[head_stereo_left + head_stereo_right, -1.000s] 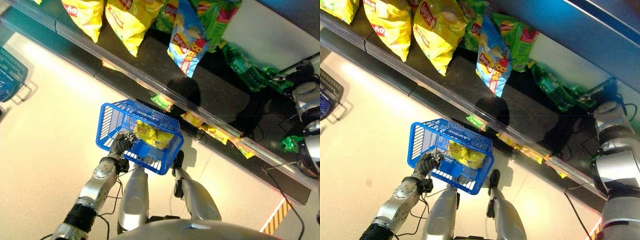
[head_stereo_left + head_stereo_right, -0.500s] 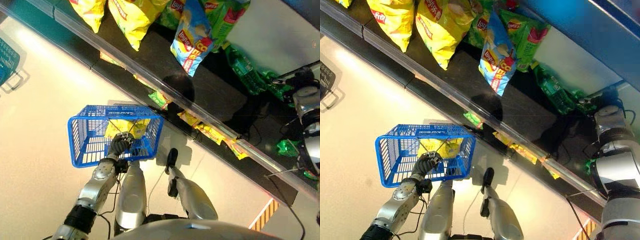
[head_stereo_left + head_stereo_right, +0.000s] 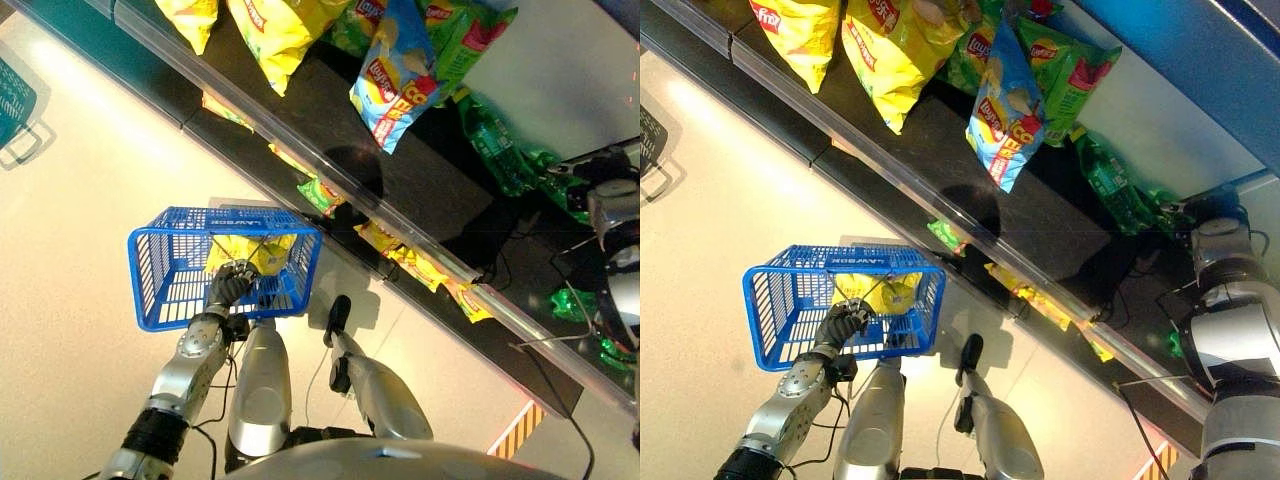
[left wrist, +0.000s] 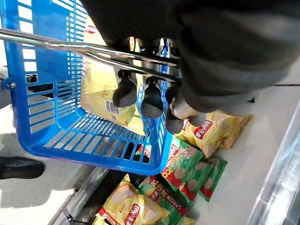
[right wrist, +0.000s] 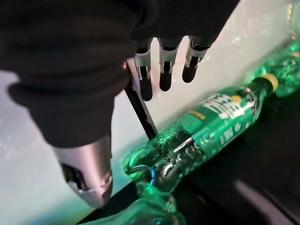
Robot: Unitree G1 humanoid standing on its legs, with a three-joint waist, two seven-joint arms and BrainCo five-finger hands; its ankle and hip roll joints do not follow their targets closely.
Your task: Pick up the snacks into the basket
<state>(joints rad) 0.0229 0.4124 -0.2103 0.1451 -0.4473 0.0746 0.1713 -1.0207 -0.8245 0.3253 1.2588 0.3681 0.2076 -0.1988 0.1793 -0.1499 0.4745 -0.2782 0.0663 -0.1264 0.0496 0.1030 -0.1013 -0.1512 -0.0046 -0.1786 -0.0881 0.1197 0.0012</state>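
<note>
- The left hand's [image 4: 154,89] fingers [image 4: 125,90] are curled round the metal handle [image 4: 70,46] of the blue basket [image 3: 160,300], grasping it so that the basket hangs from the hand.
- In the eye views the left hand [image 3: 232,284] sits at the near rim of the basket, which hangs above the pale floor [image 3: 70,230] just in front of the shelf.
- A yellow snack bag [image 4: 101,96] lies inside the basket, against its far wall; it shows through the basket's open top in the eye views too [image 3: 885,293].
- The right hand [image 5: 154,51] is raised at the far right end of the shelf, its fingers [image 5: 165,70] straight and released, grasping nothing.
- Just past those fingers a green bottle [image 5: 206,129] with a yellow cap lies on its side on the dark shelf, not touching the hand as far as can be seen.
- On the upper shelf [image 3: 400,170] lie large yellow chip bags [image 3: 270,35], a blue chip bag [image 3: 395,75] and green chip bags [image 3: 1065,65].
- More green bottles [image 3: 495,140] lie at the shelf's right part.
- On the lower shelf beneath, small yellow and green snack bags [image 4: 187,164] lie side by side, close under the basket's far corner.
- Another blue basket [image 3: 15,100] stands on the floor well to the left.
</note>
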